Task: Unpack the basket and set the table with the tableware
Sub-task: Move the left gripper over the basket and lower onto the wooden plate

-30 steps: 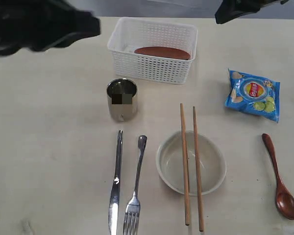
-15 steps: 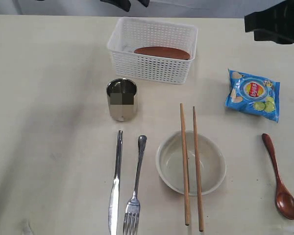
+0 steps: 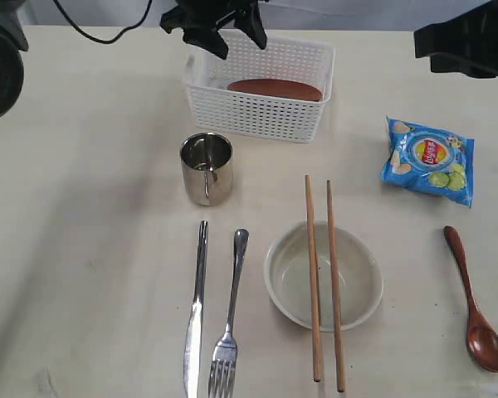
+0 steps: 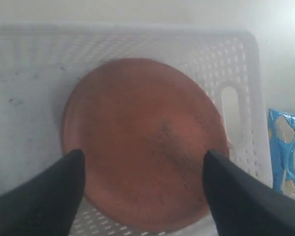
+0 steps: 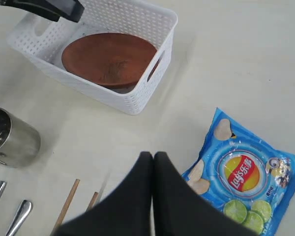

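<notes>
Close by, the knife (image 3: 196, 315) and fork (image 3: 230, 319) lie side by side on the tabletop (image 3: 91, 207). Two chopsticks (image 3: 313, 282) rest across the bowl (image 3: 361, 286), with the spoon (image 3: 475, 303) to its right. Farther back are the cup (image 3: 207, 169) and the chips bag (image 3: 429, 159). At the back, the plate (image 3: 274, 89) lies in the basket (image 3: 257, 116). The left end effector (image 4: 143, 153) hangs over it, wide and empty. The right end effector (image 5: 153, 157) is pinched tight, holding nothing.

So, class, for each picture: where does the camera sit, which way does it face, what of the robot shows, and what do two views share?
Exterior: high above the table, looking down; left gripper and right arm show at the picture's top.
Left wrist: above the basket, facing down at the plate; open fingers show.
Right wrist: faces down past the shut right gripper at the chips bag.
Shared: both wrist views show basket, plate, chips bag.
</notes>
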Motion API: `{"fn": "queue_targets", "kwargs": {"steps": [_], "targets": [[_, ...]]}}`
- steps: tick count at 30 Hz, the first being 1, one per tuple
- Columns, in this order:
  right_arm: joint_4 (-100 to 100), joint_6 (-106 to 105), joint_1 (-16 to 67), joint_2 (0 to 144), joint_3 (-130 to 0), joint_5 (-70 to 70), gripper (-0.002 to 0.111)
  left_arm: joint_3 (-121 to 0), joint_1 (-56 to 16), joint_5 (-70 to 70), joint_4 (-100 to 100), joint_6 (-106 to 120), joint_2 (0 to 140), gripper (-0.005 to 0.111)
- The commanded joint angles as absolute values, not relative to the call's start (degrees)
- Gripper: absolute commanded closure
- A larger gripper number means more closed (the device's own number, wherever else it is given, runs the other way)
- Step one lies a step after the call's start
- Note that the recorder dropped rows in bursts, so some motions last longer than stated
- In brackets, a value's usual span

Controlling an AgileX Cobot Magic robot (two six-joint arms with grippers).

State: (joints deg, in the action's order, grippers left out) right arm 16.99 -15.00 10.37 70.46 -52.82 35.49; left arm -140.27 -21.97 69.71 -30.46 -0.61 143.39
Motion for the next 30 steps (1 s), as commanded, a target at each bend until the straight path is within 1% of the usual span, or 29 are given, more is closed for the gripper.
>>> {"fn": "queue_targets", "kwargs": {"steps": [1, 6, 30], "targets": [[16.84, -15.05, 10.28, 70.12, -52.54, 35.43, 0.108, -140.65, -22.71, 69.96, -31.1, -1.11, 144.24, 0.043], [16.84, -15.05, 10.28, 70.12, -52.54, 35.43, 0.108, -140.65, -22.71, 69.96, -25.97, -1.34, 144.24, 0.043], [16.84, -15.05, 10.28, 70.12, -52.54, 35.32, 0.108, -140.43, -24.32, 69.96, -27.9, -2.91, 147.74, 0.043]]}}
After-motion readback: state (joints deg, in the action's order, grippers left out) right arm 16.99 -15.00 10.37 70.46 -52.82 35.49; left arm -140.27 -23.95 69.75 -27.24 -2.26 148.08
